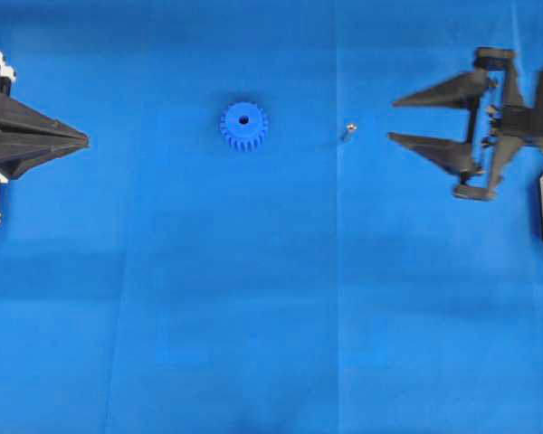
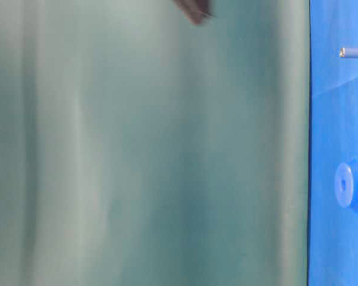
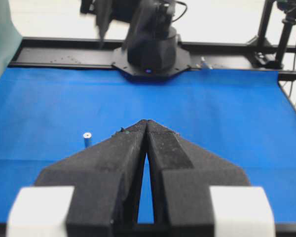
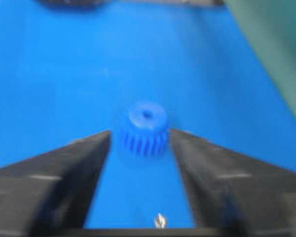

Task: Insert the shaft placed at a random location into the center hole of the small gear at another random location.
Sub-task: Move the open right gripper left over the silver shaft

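The small gear (image 1: 244, 126) lies flat on the blue mat, hub up, with the center hole (image 1: 244, 118) showing dark. The shaft (image 1: 348, 131) stands on the mat to the gear's right, apart from it. My right gripper (image 1: 392, 119) is open and empty, right of the shaft and pointing at it. In the right wrist view the gear (image 4: 144, 128) sits ahead of the open gripper (image 4: 140, 132) and the shaft (image 4: 160, 220) shows low between the fingers. My left gripper (image 1: 84, 140) is shut and empty at the far left. The left wrist view shows its closed tips (image 3: 146, 122) and the shaft (image 3: 87, 138); the gear is hidden there.
The blue mat (image 1: 271, 316) covers the table. The right arm's black base (image 3: 150, 44) stands at the mat's far edge in the left wrist view. A green backdrop (image 2: 137, 149) fills most of the table-level view, where the gear (image 2: 352, 185) and the shaft (image 2: 353, 52) show at the right.
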You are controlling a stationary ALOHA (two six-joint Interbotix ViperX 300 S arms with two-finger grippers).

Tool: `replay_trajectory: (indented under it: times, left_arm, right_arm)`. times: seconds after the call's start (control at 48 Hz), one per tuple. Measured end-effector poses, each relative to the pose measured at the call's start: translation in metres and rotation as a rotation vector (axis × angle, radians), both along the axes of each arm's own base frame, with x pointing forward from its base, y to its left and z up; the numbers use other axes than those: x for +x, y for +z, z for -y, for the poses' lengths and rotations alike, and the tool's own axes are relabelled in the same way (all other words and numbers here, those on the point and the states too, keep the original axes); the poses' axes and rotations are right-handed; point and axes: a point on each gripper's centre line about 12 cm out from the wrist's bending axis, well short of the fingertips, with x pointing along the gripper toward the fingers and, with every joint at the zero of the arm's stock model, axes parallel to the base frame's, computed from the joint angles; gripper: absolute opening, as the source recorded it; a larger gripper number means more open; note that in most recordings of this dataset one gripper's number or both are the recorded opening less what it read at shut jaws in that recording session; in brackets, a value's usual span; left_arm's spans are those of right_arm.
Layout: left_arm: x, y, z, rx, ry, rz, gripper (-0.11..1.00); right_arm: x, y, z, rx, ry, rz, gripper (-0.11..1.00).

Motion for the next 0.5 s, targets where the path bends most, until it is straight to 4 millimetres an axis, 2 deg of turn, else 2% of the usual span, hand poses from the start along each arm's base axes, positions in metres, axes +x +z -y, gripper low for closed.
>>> replay_trajectory:
  times: [0.042,0.083,0.187,0.5]
  left_arm:
    - [0.000,0.000,0.000,0.000,0.000,0.000,0.00]
    - [0.000,0.000,0.000,0.000,0.000,0.000,0.00]
    - [0.000,0.000,0.000,0.000,0.000,0.002,0.00]
    - [-0.001,0.001,0.000,0.000,0.000,0.005,0.00]
  right_arm:
    - [0.003,-0.008,0.004,0.014,-0.019,-0.013,0.76]
    - [0.007,-0.016,0.008,0.025,-0.036,-0.026,0.81]
    - [0.017,-0.038,0.012,0.036,-0.055,-0.062,0.72]
    - [0.037,-0.091,0.024,0.081,-0.128,-0.148,0.73]
